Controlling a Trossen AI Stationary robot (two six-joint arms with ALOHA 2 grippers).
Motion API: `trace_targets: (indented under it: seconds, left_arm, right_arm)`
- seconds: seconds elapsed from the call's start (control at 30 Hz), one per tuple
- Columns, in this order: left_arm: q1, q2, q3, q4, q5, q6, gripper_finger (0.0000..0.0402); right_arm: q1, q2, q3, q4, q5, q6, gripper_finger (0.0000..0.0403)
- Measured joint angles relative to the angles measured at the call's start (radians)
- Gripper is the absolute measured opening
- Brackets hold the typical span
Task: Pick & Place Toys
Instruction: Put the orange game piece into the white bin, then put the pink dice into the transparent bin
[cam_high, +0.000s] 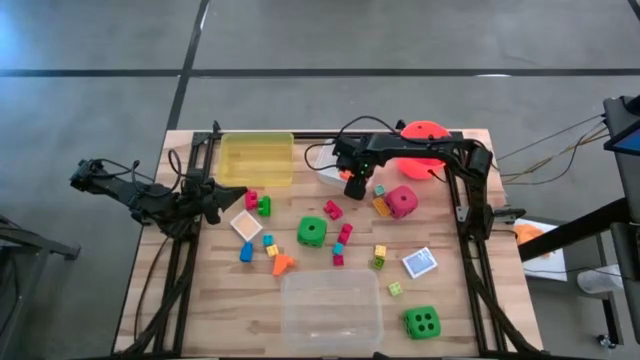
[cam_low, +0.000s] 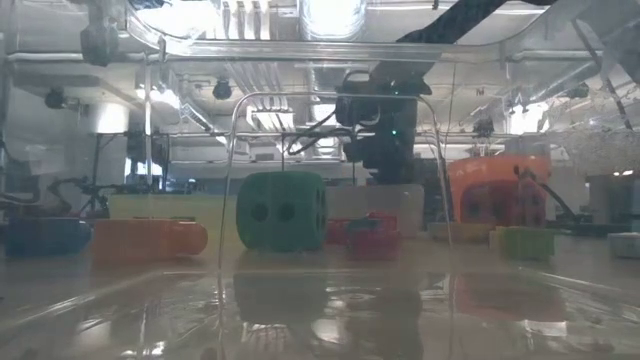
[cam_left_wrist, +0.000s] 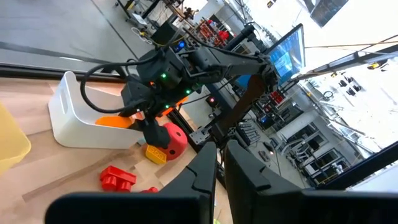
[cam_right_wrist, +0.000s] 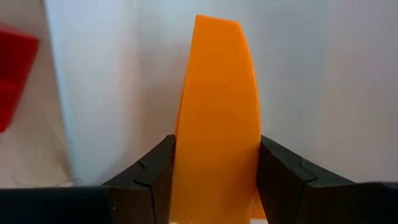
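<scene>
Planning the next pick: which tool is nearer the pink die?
Right. The right tool, shut on an orange block, hangs just beside the pink die. The left tool, shut, waits across the table near the yellow tub.

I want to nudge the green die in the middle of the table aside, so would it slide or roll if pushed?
The green die would probably slide, then tumble: it sits flat on one face on the wooden table, but its corners look rounded. It seems a light toy. Small blocks lie close, so a push may knock the red block.
</scene>
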Motion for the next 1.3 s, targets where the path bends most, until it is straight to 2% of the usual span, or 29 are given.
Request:
trace_targets:
  seconds: [0.33,0.57,0.87,1.13,1.3]
  left_arm:
    - [0.0,0.0,0.0,0.0,0.0,-0.001,0.0028]
    - [0.0,0.0,0.0,0.0,0.0,-0.002,0.0028]
    - [0.0,0.0,0.0,0.0,0.001,-0.007,0.0028]
    - [0.0,0.0,0.0,0.0,0.001,-0.008,0.0028]
    - [0.0,-0.001,0.0,0.0,0.001,-0.01,0.0029]
  right_arm:
    - [0.0,0.0,-0.008,0.0,0.0,-0.004,0.0167]
    - [0.0,0.0,-0.009,0.001,0.008,0.0,0.0225]
    - [0.0,0.0,-0.009,0.0,0.007,-0.004,0.0269]
    - [0.0,-0.006,-0.007,-0.002,0.008,0.003,0.0283]
    - [0.0,-0.064,0.007,-0.025,0.007,0.022,0.0283]
